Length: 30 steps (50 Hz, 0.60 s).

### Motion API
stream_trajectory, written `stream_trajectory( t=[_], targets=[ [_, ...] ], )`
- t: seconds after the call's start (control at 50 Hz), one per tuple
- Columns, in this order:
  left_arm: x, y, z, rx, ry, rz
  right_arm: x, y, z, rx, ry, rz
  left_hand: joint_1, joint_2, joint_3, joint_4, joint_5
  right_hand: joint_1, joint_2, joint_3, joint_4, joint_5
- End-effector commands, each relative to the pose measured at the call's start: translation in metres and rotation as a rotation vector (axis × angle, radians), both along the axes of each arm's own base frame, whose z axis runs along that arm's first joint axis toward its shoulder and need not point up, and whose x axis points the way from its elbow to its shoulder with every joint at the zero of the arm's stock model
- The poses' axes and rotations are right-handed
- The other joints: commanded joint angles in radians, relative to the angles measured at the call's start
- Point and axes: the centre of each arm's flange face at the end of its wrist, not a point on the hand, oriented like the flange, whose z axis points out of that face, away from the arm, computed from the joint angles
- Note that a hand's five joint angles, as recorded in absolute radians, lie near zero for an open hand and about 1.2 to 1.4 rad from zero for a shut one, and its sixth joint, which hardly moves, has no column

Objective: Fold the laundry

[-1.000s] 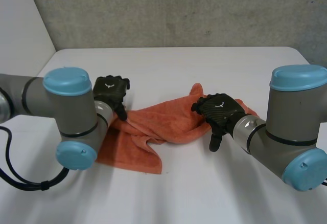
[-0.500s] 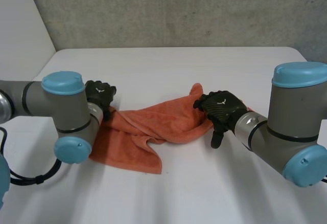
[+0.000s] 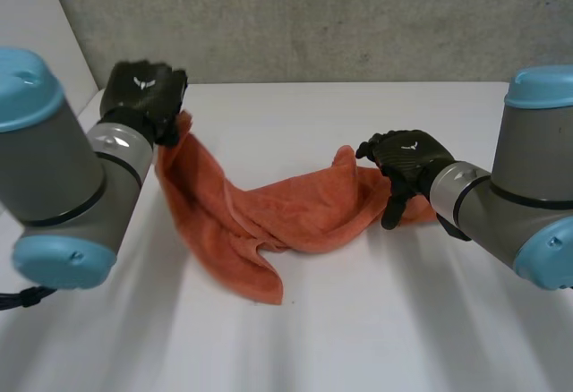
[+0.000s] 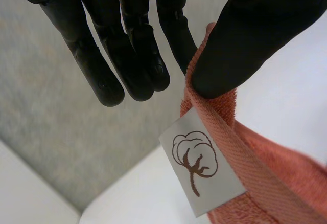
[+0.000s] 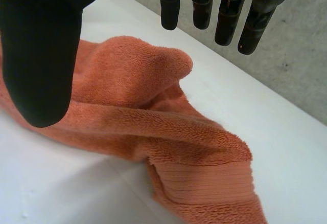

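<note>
Head view: one towel (image 3: 295, 213), left hand (image 3: 143, 97) pinching it.

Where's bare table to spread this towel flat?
Widest bare table is the near stretch, bordered by the towel, the left arm and the right arm. A second free band runs behind the towel to the wall. The middle is crowded: the left hand pinches a raised corner, the right hand is open above the other end.

No readable words; a brown cotton-boll emblem on the white tag (image 4: 202, 170) of the orange towel (image 4: 291, 180)
</note>
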Motion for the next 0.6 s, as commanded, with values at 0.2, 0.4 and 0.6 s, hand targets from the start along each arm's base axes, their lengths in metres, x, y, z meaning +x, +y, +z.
stream_trajectory(
  t=[0.2, 0.4, 0.6],
  targets=[
    [0.003, 0.101, 0.1, -0.199, 0.237, -0.289, 0.019, 0.016, -0.047, 0.297, -0.112, 0.05, 0.274, 0.206, 0.21, 0.205, 0.265, 0.161, 0.149, 0.151, 0.131, 0.122],
    [0.007, 0.103, 0.11, -0.23, 0.259, -0.279, 0.031, -0.008, -0.069, 0.144, -0.071, -0.023, 0.274, 0.206, 0.21, 0.205, 0.265, 1.169, 1.157, 1.16, 1.139, 1.131],
    [0.023, 0.084, 0.106, -0.237, 0.252, -0.204, 0.008, -0.006, 0.022, -0.12, -0.063, -0.047, 0.274, 0.206, 0.21, 0.205, 0.265, 1.199, 1.187, 1.189, 1.169, 1.161]
  ],
)
